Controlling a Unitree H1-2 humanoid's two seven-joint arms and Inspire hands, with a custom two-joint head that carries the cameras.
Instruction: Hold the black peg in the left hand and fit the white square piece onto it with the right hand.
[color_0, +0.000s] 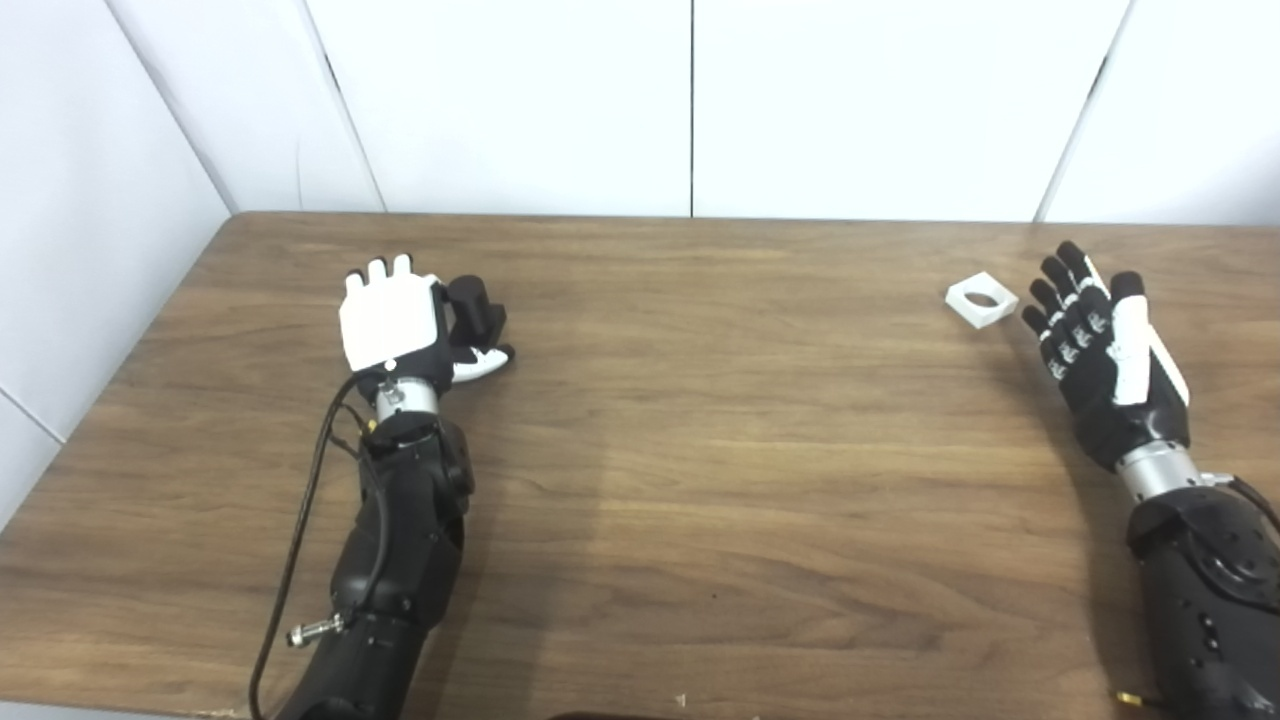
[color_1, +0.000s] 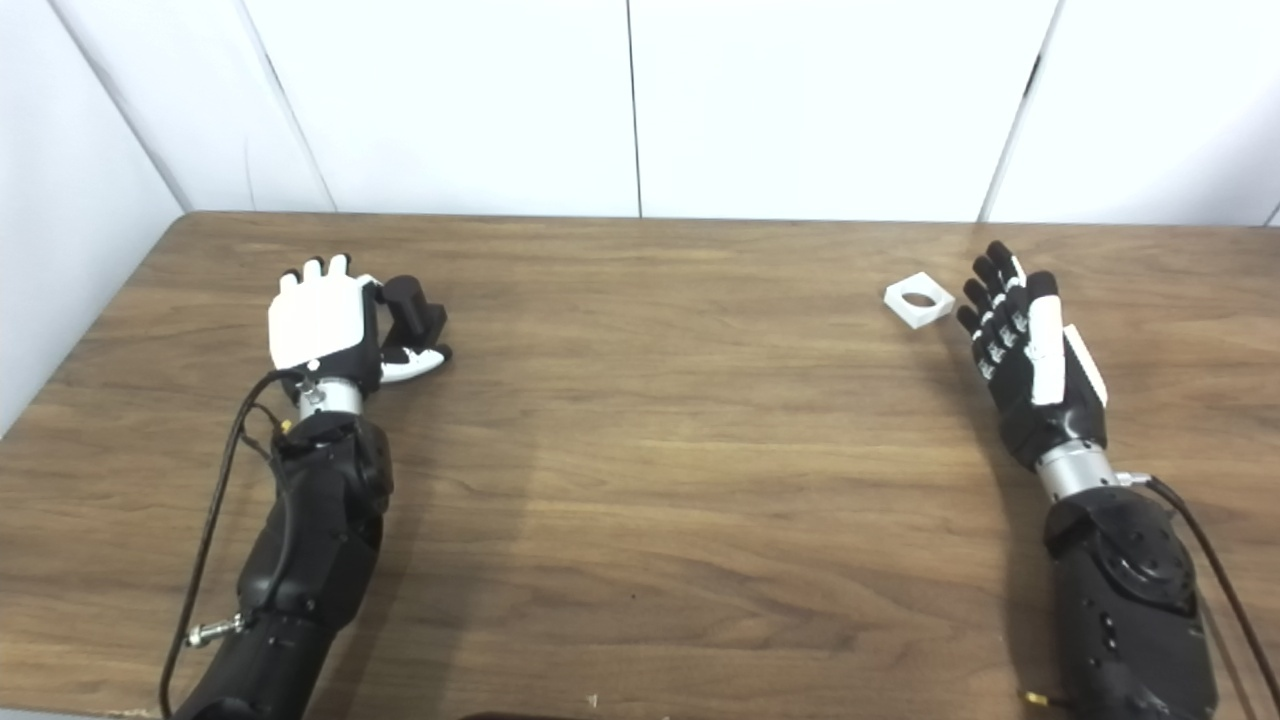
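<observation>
- The left robot hand (color_0: 392, 322) sits beside the black peg (color_0: 476, 308), fingers at it; whether it truly grips cannot be told.
- The right robot hand (color_0: 1095, 345) is spread, empty, just beside the white square piece (color_0: 981, 299), which lies flat on the table (color_0: 720, 480).
- Judged early: both grasps and the fitting remain.
- One peg, one piece.

Behind the left hand (color_0: 392, 325): most of the black peg (color_0: 478, 306) hidden, only its top and right side showing; contact between fingers and peg not visible, grip impossible to confirm. Just left of the right hand (color_1: 1030, 350): white square piece (color_1: 918, 299) small, hole plain, finer detail too small to tell. Both arms cut off by the bottom edge. Table (color_0: 720, 480) cut off at bottom and right edges.
</observation>
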